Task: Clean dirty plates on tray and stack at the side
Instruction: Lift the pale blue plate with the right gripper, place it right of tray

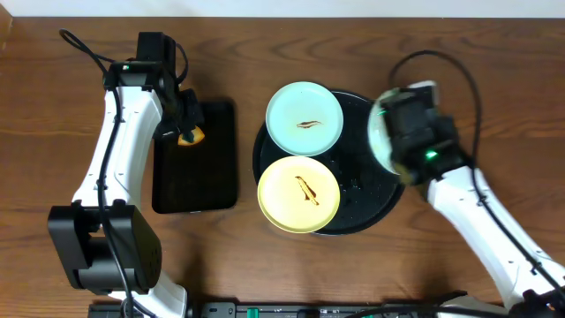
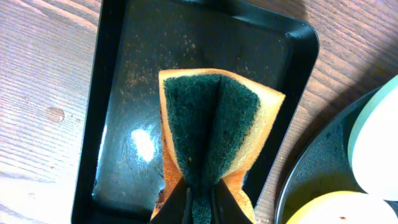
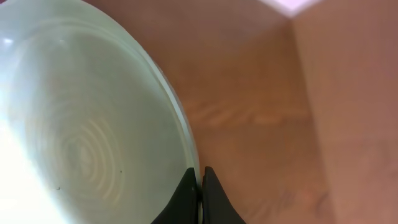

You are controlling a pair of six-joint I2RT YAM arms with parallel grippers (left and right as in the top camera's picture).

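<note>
L gripper (image 2: 200, 188) clamps sponge (image 2: 211, 118), R gripper (image 3: 200, 177) plate (image 3: 81, 137)

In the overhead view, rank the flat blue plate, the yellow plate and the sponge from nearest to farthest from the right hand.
1. Blue plate, at the back of the round tray, just left of the right hand, which grips a third plate.
2. Yellow plate, at the tray's front.
3. Sponge, far left, in the left hand over the rectangular tray.
</note>
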